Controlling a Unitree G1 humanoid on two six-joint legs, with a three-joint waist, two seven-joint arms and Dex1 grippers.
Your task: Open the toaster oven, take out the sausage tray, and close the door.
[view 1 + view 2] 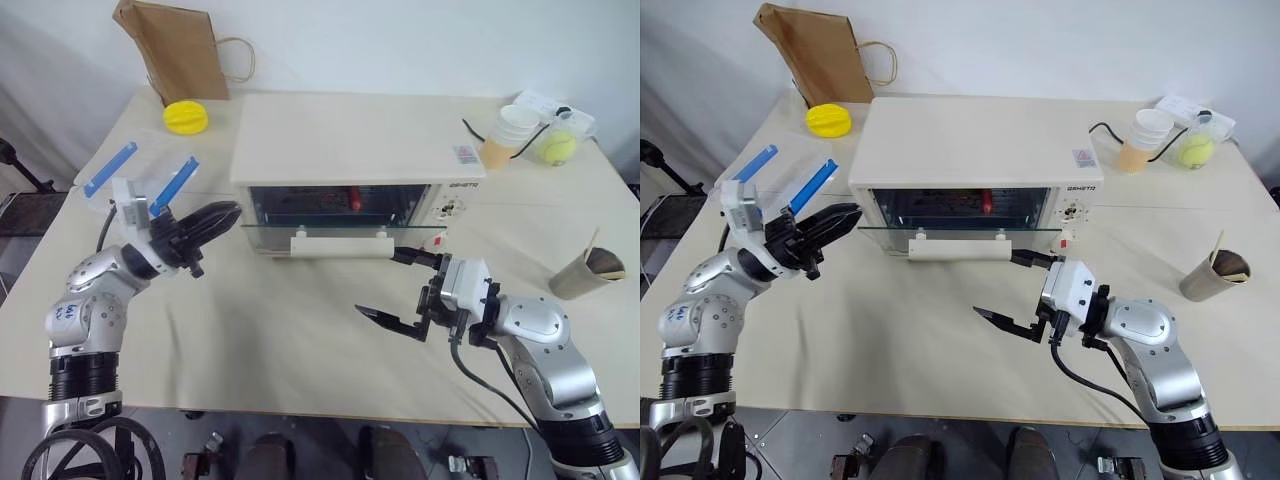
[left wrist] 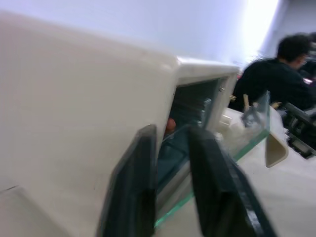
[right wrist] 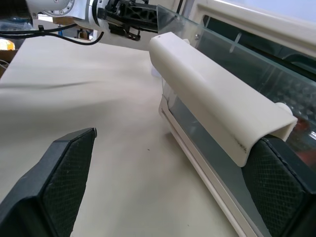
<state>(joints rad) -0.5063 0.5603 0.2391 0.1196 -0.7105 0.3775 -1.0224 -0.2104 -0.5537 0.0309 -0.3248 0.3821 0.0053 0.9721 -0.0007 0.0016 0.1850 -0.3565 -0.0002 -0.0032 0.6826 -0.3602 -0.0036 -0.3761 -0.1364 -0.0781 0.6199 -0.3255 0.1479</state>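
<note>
The oven [image 1: 357,140] sits mid-table toward the back, its door [image 1: 340,231] partly open at a slant, glass edge jutting forward with the white handle [image 1: 340,246] along the front lip; inside, something red [image 1: 353,199] shows behind the rack, the tray itself too dim to make out; the left gripper [image 1: 232,212], fingers pinched together and holding nothing, pokes in at the door's left corner; the right gripper [image 1: 400,287] stands spread wide, one finger by the handle's right end, the other over bare table; the table [image 1: 270,330] in front lies open; a clear box [image 1: 140,180] with blue clips sits to the left, a paper cup [image 1: 588,272] off to the right.
</note>
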